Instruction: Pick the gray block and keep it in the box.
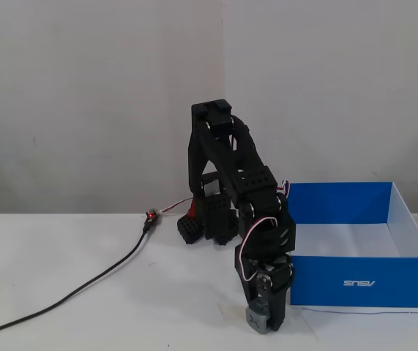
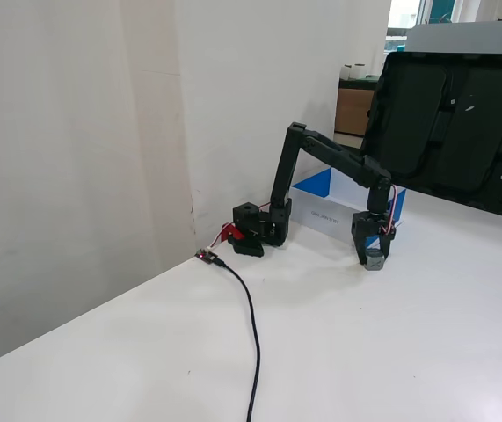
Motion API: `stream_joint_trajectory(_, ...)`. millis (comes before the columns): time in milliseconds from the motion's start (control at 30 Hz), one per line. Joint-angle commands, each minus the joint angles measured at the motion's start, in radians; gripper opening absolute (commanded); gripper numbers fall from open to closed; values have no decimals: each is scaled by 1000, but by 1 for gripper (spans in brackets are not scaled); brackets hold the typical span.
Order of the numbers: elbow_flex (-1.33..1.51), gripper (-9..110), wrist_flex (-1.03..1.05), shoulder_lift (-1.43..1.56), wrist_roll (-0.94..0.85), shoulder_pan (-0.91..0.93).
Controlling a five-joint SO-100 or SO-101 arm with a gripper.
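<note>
Between the end effector [image 1: 269,320] fingers sits the gray block [image 1: 256,320].

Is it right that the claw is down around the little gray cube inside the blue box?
Not quite: the gray cube sits on the white table, outside the blue box and beside its front corner. A fixed view shows this. The claw is indeed down around it.
</note>
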Motion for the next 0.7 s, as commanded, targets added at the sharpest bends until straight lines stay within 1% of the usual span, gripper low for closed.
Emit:
stream_joint_trajectory(0,-81,1,0,21,-8,5)
stream_joint_trajectory(100,-110,0,26,32,-8,8)
stream_joint_trajectory(200,-196,0,104,63,-6,6)
stream_joint_trajectory(367,-459,0,313,114,6,-32)
stream_joint_trajectory(500,-669,0,462,138,15,-110)
stream_joint_trajectory(667,-595,0,463,310,17,-258)
